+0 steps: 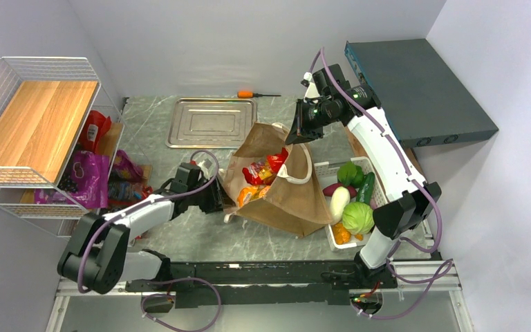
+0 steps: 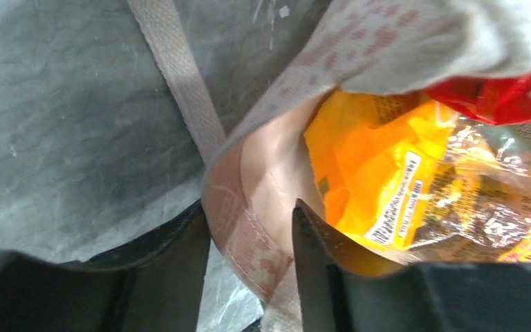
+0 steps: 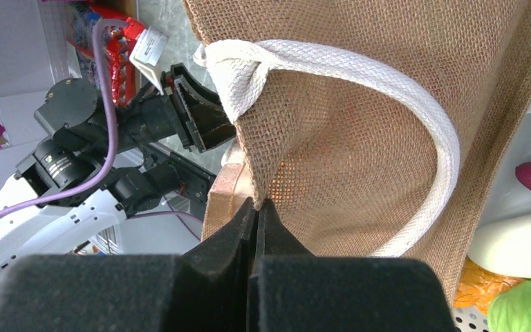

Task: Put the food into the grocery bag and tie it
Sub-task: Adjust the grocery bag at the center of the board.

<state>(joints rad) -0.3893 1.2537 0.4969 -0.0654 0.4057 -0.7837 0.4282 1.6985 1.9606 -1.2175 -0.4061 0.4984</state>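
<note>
The brown grocery bag [image 1: 297,200] stands in the middle of the table, its mouth facing left. Shiny red packets [image 1: 266,167] and an orange packet [image 1: 252,194] lie inside. My right gripper [image 1: 297,135] holds the far rim up, shut on the burlap edge [image 3: 256,204] beside a white loop handle [image 3: 401,90]. My left gripper [image 1: 214,197] is at the near-left rim. Its jaws stand apart with the hem [image 2: 249,242] between the fingers [image 2: 318,270]. The orange packet [image 2: 387,173] and a red packet [image 2: 498,97] show just behind.
A white basket [image 1: 322,168] to the right of the bag holds a light green vegetable [image 1: 357,216], a white one [image 1: 339,202], a green pepper [image 1: 349,173] and an orange knobbly piece [image 1: 341,234]. A metal tray [image 1: 211,122] and a screwdriver [image 1: 256,93] lie behind. A wire shelf [image 1: 34,117] stands at the left.
</note>
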